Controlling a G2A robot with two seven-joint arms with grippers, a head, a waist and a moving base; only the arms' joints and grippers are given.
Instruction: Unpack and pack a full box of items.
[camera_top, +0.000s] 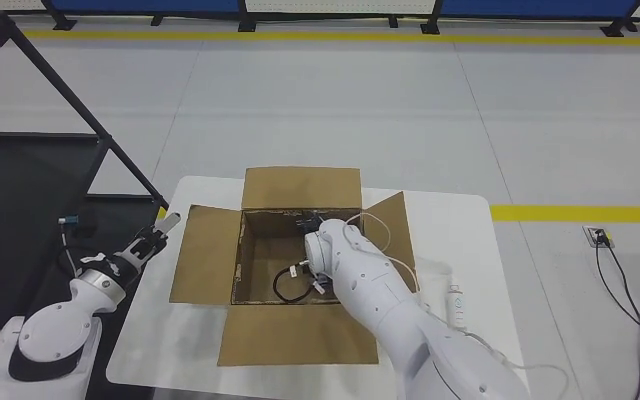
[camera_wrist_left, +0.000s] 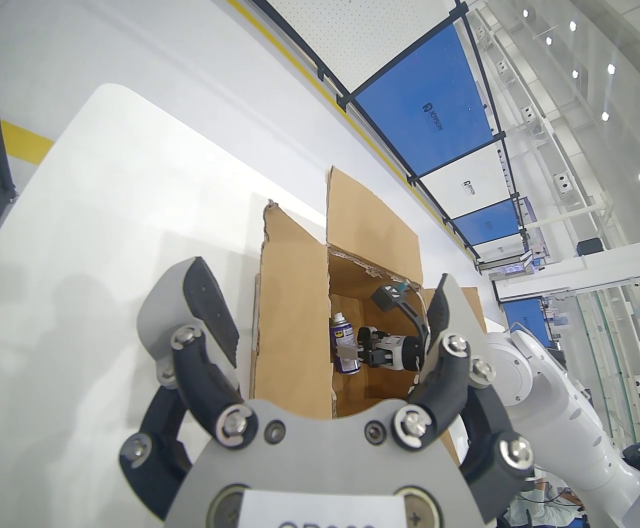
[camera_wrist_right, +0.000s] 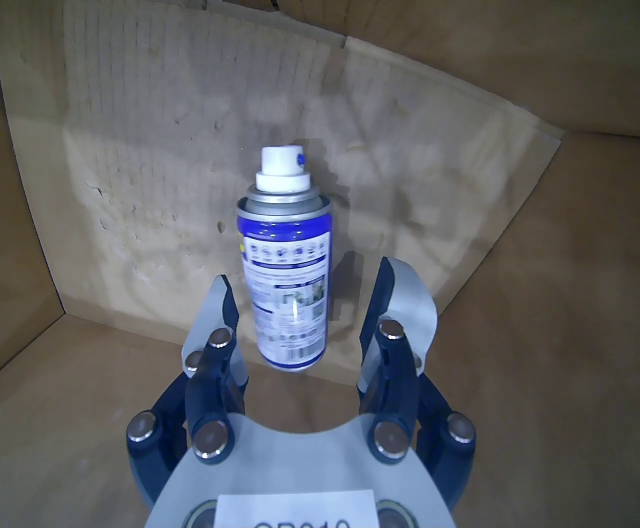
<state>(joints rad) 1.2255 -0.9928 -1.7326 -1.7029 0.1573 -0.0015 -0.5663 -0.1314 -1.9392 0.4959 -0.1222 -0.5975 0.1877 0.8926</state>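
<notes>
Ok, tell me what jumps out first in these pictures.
A blue spray can lies on its side inside the open cardboard box on the white table. The right gripper sits in the box, open, flanking the can. The left gripper hangs open beside the box.

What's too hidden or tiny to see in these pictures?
- Top view: the white right arm covers part of the floor of the brown cardboard box.
- Left wrist view: the box's near flap hides part of its inside.
- Right wrist view: the print on the blue spray can with a white cap is too blurred to read.
</notes>
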